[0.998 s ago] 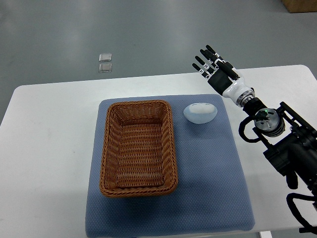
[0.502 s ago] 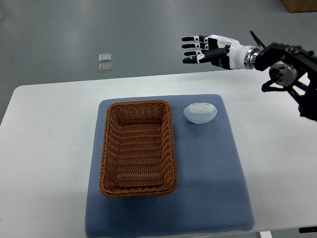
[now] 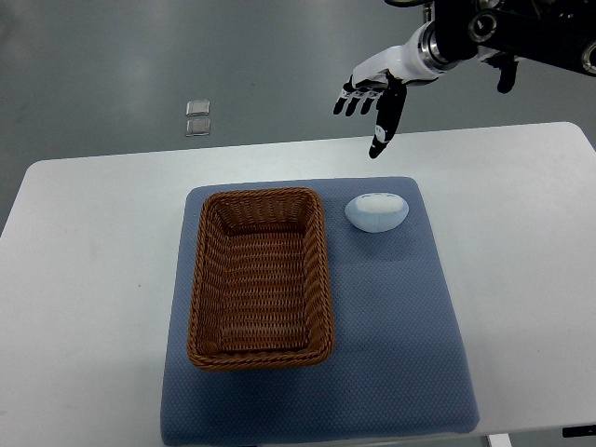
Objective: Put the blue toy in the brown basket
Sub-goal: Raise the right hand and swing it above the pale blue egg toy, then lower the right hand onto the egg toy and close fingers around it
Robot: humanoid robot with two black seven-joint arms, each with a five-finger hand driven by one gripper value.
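From the top view we see our right hand (image 3: 370, 93) high up at the far right, above the far edge of the white table (image 3: 84, 279). Its arm (image 3: 503, 28) comes in from the top right corner. The hand points left and down. The fingers (image 3: 352, 99) are spread out and loose, and they hold nothing. The thumb (image 3: 385, 126) hangs down toward the table. The hand is not touching anything.

The blue toy (image 3: 377, 211) is a pale, round, egg-like thing. It lies on the blue mat (image 3: 391, 345), near the mat's far right corner. It sits just beside the right side of the brown basket (image 3: 260, 277), with a small gap between them. The toy is under and a little nearer than the hand, well apart from it.

The basket sits on the left part of the mat, and we see nothing inside it. The mat lies flat in the middle of the table. Two small clear squares (image 3: 197, 118) lie on the gray floor (image 3: 112, 56) past the far side of the table.

Half a second ago our hand was a bit further right, and the fingers pointed straight left. Now the arm has swung up toward the top corner, and the hand tips down more, with the thumb lower. The toy, the basket and the mat have not moved.
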